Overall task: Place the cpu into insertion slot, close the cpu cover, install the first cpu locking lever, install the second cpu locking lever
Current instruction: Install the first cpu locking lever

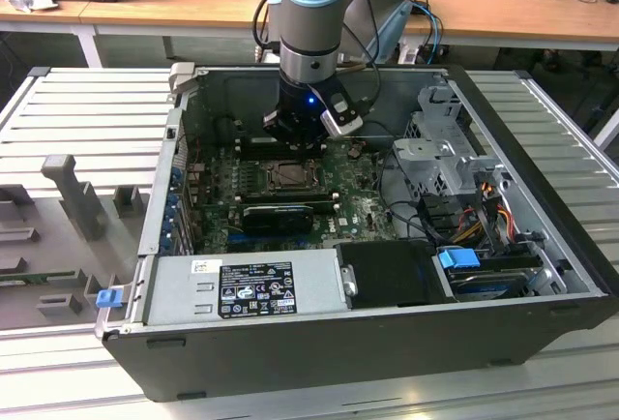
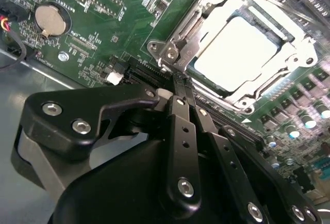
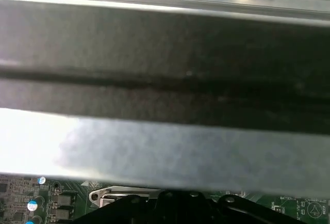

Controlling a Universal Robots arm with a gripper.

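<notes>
Black jaws of the gripper (image 2: 178, 87) fill the foreground in the second wrist view, pressed shut together and holding nothing, their tips just beside the corner of the insertion slot (image 2: 242, 53). Inside it the cpu (image 2: 240, 48) already lies flat, and the cpu cover (image 2: 203, 15) looks lowered around it. Judging by this, the locking levers are the work in hand; doing it well means pushing squarely at the metal edge, never the green board (image 2: 103, 17).
</notes>
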